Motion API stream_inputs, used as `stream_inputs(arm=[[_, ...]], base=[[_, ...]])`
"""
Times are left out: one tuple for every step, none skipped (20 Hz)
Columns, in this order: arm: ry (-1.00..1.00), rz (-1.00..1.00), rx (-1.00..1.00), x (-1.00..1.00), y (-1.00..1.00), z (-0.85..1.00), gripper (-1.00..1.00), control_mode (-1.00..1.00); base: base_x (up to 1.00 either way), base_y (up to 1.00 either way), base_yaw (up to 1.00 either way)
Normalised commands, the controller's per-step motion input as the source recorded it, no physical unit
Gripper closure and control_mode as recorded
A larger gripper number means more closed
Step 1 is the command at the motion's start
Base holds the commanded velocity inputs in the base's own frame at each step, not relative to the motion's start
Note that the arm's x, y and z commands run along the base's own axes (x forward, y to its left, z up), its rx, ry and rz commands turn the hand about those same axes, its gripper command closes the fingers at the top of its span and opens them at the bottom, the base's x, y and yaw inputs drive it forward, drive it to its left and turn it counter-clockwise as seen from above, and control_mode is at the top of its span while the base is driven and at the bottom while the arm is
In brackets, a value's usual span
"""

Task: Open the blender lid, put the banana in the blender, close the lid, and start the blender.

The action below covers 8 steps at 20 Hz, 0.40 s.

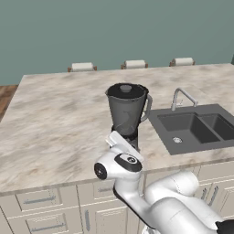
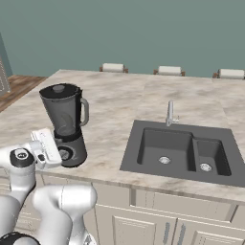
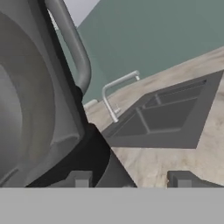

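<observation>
The blender (image 1: 127, 114) is standing on the counter (image 1: 59, 123) beside the sink (image 2: 184, 150), with its lid (image 1: 126, 88) sitting on top of the jar. The gripper (image 3: 131, 179) is sitting low at the base of the blender, right in front of the knob side; in the hand view the dark base is lying just beyond and partly between the two finger tips (image 3: 183, 179), with the jar rising off to one side of them. The jaws are standing partly apart, and I cannot tell whether they are pinching the knob or anything else.

The banana is not something I can place from here, and whether it is inside the jar is unclear through the grey wall. The risk, as I judge it, is that the fingers are closing off-centre on the rounded base and slipping, or nudging the whole blender along the counter toward the sink edge. Turning the knob with a loose grip could also skid without starting it.
</observation>
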Motion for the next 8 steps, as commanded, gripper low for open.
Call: stream_inputs(arm=[[0.00, 0.04, 0.00, 0.27, 0.00, -0.17, -1.00, -1.00], [0.00, 0.04, 0.00, 0.28, 0.00, -0.21, -1.00, -1.00], [-0.03, 0.05, 0.00, 0.28, 0.00, -0.18, -1.00, -1.00], [-0.05, 0.06, 0.00, 0.23, 0.00, -0.12, -1.00, -1.00], [-0.08, 0.06, 0.00, 0.16, 0.00, -0.09, -1.00, -1.00], [-0.12, 0.06, 0.01, 0.09, 0.00, -0.01, -1.00, -1.00], [-0.14, 0.05, 0.02, 0.02, 0.00, 0.00, -1.00, -1.00], [-0.16, 0.05, 0.02, 0.00, 0.00, 0.00, -1.00, -1.00]], base=[[0.00, 0.00, 0.00], [0.00, 0.00, 0.00], [0.00, 0.00, 0.00], [0.00, 0.00, 0.00], [0.00, 0.00, 0.00], [0.00, 0.00, 0.00], [0.00, 0.00, 0.00], [0.00, 0.00, 0.00]])
